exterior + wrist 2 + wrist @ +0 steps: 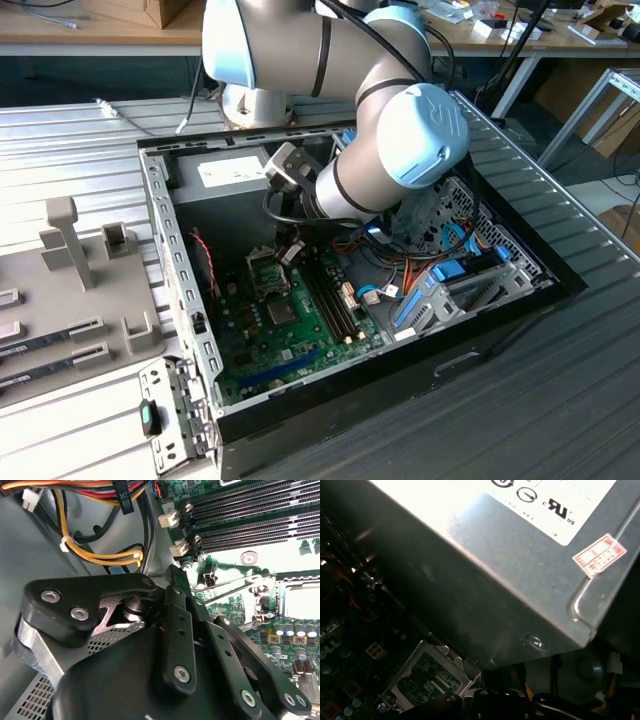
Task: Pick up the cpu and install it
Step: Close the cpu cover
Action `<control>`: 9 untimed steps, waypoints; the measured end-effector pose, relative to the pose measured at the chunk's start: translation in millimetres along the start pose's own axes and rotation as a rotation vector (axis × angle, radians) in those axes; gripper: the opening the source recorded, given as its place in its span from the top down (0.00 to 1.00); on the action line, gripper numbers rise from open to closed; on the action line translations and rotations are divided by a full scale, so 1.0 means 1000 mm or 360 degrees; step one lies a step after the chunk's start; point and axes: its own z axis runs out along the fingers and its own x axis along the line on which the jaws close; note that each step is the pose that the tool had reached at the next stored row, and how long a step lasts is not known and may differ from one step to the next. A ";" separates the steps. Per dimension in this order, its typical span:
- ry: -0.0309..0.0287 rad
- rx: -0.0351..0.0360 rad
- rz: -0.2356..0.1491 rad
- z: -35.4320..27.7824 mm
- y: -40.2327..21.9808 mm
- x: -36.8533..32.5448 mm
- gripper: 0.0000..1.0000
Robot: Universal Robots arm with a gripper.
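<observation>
My gripper (pixel 288 250) reaches down into the open computer case (pixel 175 280), just above the motherboard (pixel 290 330). It hangs right beside the silver socket frame (pixel 266 272), on the side toward the exterior view's right. In the second wrist view the gripper's black linkage (pixel 175 645) is in front, and the socket (pixel 300 600) lies beyond it with its thin metal lever (pixel 225 585) lifted. The first wrist view looks down on a silver frame around a green patch (pixel 426 679). The gripper does not hold the cpu.
The grey power supply box (pixel 225 172) sits close behind the gripper, very near in the first wrist view (pixel 520 580). Memory slots (pixel 335 300) run beside the socket. Orange and black cables (pixel 100 550) hang nearby. A blue drive cage (pixel 450 280) is inside the case, and a grey fixture tray (pixel 80 290) is beside the case.
</observation>
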 end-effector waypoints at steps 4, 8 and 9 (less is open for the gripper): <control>-0.00083 -0.0010 -0.0002 -0.0011 -0.0011 0.0020 0.89; -0.00082 -0.0010 -0.0002 -0.0049 -0.0071 0.0076 0.89; -0.00083 -0.0010 -0.0002 -0.0053 -0.0075 0.0080 0.89</control>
